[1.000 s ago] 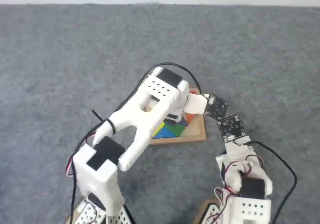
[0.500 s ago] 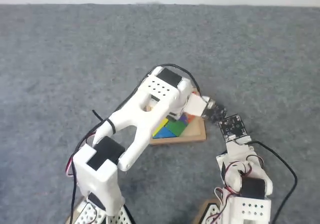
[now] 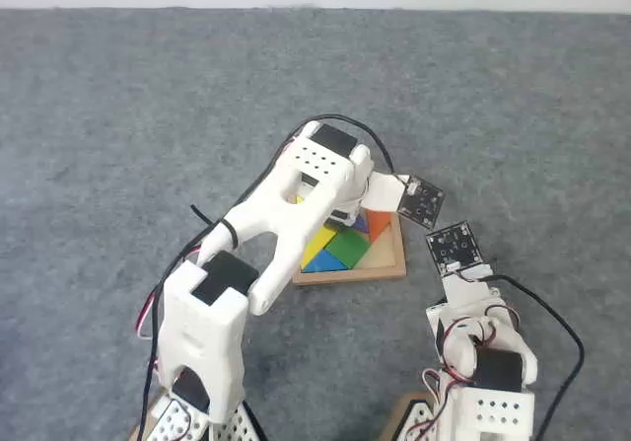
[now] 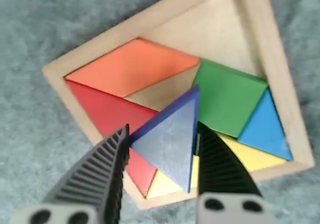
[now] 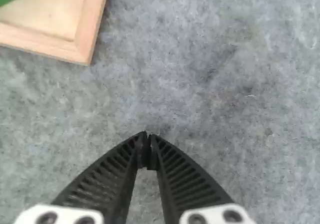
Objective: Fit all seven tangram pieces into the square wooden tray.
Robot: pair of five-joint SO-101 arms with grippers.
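Observation:
The square wooden tray [image 4: 252, 43] holds orange [image 4: 135, 73], red [image 4: 107, 111], green [image 4: 227, 96], light blue [image 4: 265, 129] and yellow [image 4: 250, 156] pieces. My left gripper [image 4: 160, 146] hangs above the tray, shut on a dark blue triangle [image 4: 170, 139] held over the red and yellow pieces. Bare wood shows in one corner and in a small gap beside the orange piece. In the high view the left arm covers much of the tray [image 3: 389, 268]. My right gripper [image 5: 147, 151] is shut with nothing in it, low over the carpet just off a tray corner [image 5: 82, 38].
Grey carpet [image 3: 148, 115] spreads all around the tray. The right arm's base [image 3: 483, 382] stands at the near right, the left arm's base [image 3: 197, 402] at the near left.
The left arm has shifted up and back over the tray, uncovering more of the coloured pieces. The right arm has stayed put.

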